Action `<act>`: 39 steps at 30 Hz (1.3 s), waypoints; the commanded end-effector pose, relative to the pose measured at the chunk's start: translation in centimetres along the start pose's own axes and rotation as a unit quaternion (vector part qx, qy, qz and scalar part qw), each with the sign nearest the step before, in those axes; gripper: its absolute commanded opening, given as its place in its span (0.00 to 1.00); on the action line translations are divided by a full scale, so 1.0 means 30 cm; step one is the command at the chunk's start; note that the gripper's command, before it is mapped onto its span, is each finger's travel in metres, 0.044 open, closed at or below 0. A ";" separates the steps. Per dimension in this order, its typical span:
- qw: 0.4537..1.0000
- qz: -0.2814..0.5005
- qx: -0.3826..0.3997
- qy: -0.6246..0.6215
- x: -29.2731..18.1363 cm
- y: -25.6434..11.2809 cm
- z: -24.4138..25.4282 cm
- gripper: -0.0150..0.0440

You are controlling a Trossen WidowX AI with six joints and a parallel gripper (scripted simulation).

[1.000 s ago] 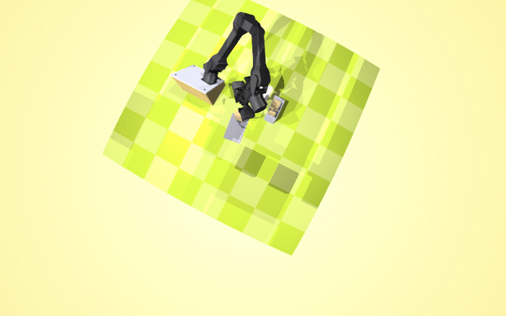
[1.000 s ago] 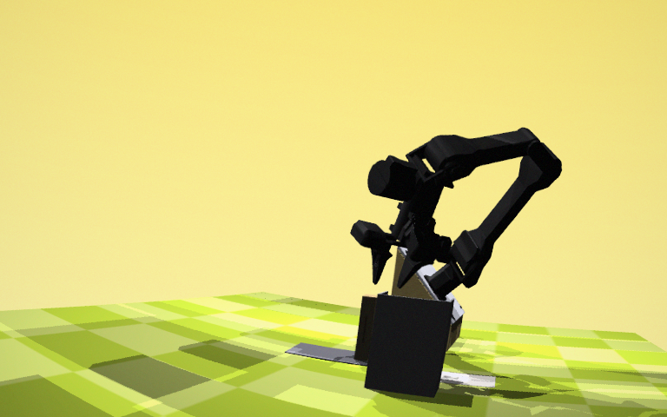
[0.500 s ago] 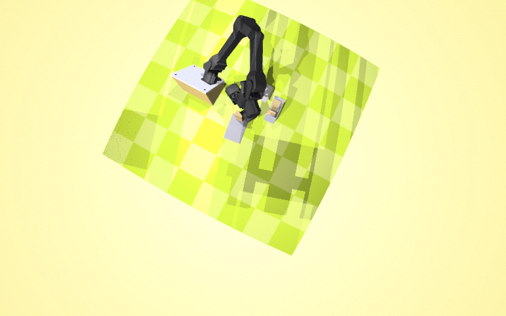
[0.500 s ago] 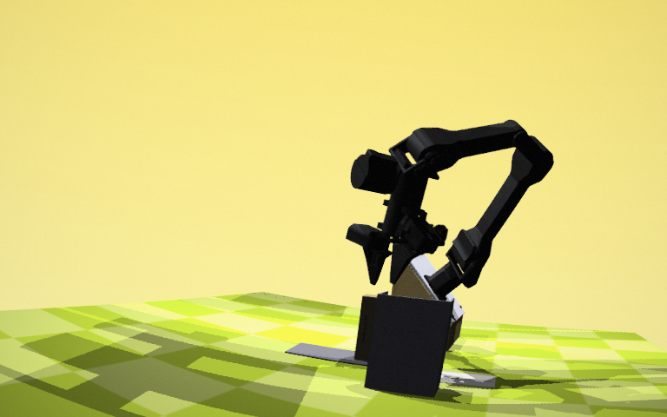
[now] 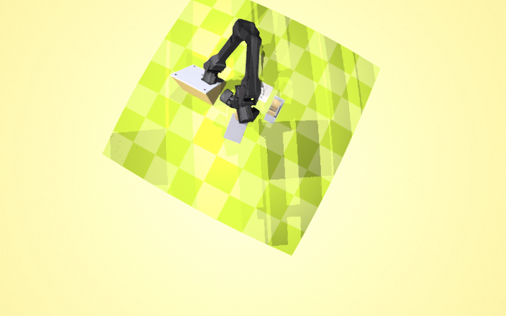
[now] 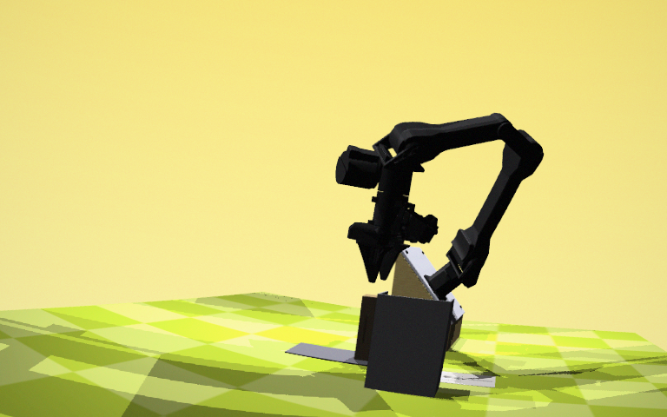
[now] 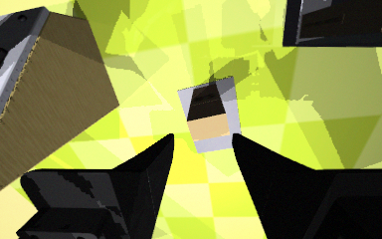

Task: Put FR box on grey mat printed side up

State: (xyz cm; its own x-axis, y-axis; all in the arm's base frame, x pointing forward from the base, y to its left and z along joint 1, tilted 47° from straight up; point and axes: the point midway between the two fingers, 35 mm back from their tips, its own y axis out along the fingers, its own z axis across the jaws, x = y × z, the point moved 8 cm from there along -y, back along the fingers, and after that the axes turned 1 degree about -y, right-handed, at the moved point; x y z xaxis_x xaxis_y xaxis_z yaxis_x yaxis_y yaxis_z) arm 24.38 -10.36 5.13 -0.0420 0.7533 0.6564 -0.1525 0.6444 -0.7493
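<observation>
On the grey mat (image 5: 235,129) (image 6: 320,352) (image 7: 232,107), the box (image 5: 236,116) (image 6: 365,327) (image 7: 208,126) stands upright, its code unreadable to me. My pincer (image 5: 254,112) (image 6: 377,281) (image 7: 203,138) hangs above, fingers apart, holding nothing. Looks like light, stiff card; I'd grip the narrow upper sides squarely, gently, lest it crush or twist. Beside it, the bin (image 5: 269,119) (image 6: 408,344) (image 7: 290,30)!

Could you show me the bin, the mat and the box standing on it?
Bin (image 5: 269,118) (image 6: 406,344) (image 7: 291,30): top, exterior and wrist views; a wall.
Mat (image 5: 234,131) (image 6: 317,352) (image 7: 233,107): top, exterior and wrist views; bare surface.
Box (image 5: 236,116) (image 6: 364,327) (image 7: 209,127): top, exterior and wrist views; top, side and top respectively.
</observation>
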 end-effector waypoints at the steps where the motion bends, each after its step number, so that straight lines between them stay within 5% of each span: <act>1: 0.998 -0.020 -0.012 -0.053 -0.025 -0.002 0.001 0.65; 39: 0.990 -0.041 -0.036 -0.128 -0.046 0.117 -0.002 0.65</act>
State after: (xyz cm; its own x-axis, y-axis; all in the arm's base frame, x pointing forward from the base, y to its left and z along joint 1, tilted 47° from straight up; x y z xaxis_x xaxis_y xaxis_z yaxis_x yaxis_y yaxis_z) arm 24.14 -9.72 2.08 -0.2898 0.6490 0.7034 -0.0933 0.7123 -0.6957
